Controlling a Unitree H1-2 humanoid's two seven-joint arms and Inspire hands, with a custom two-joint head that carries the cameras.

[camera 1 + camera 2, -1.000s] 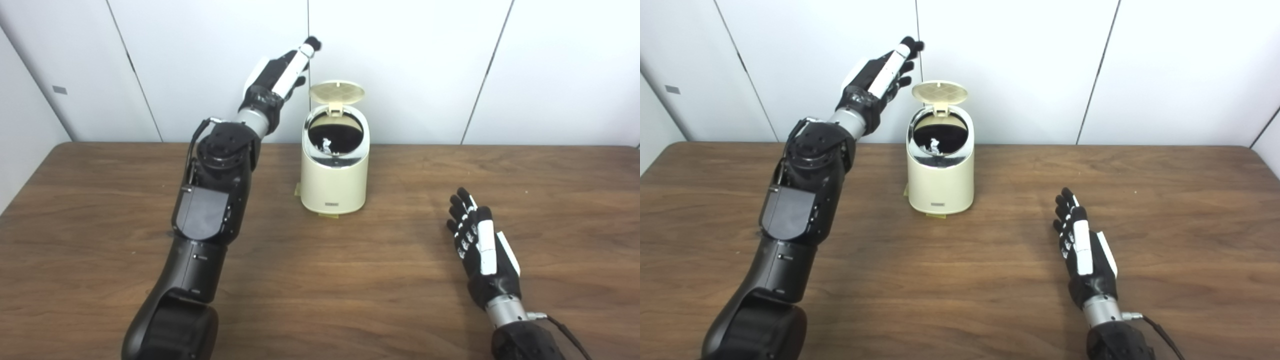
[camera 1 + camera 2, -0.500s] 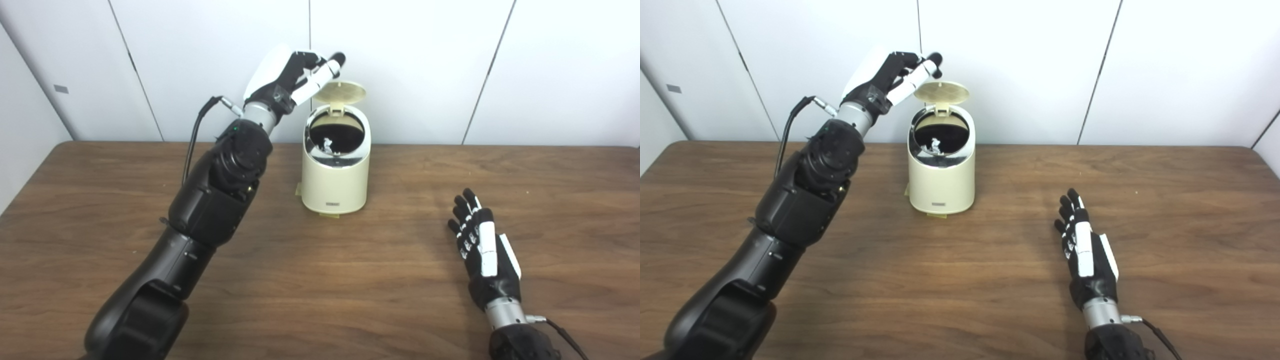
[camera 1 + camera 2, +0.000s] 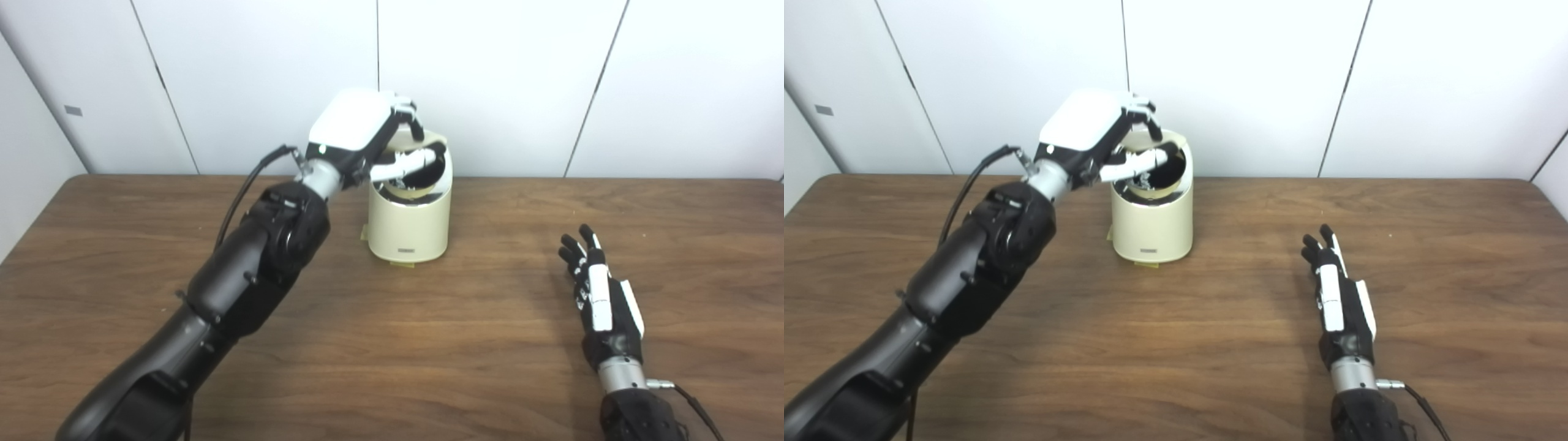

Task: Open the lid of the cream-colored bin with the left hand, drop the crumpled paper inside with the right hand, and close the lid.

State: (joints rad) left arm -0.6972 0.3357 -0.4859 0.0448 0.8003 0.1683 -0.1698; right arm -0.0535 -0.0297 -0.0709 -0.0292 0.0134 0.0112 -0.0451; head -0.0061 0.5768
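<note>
The cream-colored bin point(image 3: 409, 220) stands at the back middle of the wooden table point(image 3: 429, 355). Its round lid point(image 3: 1176, 140) is tilted forward, partly lowered over the dark opening. My left hand point(image 3: 361, 125) lies palm down over the bin's top, its fingers resting on the lid and its thumb reaching across the opening; it grips nothing. A bit of white crumpled paper point(image 3: 1142, 179) shows inside the bin under the thumb. My right hand point(image 3: 603, 300) is held open and on its side above the table at the front right, holding nothing.
White wall panels point(image 3: 490, 79) rise right behind the bin. A small yellowish piece point(image 3: 404, 263) sticks out under the bin's base. A cable point(image 3: 245, 190) loops from my left wrist.
My left hand has swung from up beside the upright lid to over the bin, palm down, and the lid has tipped forward and down. My right hand has shifted slightly.
</note>
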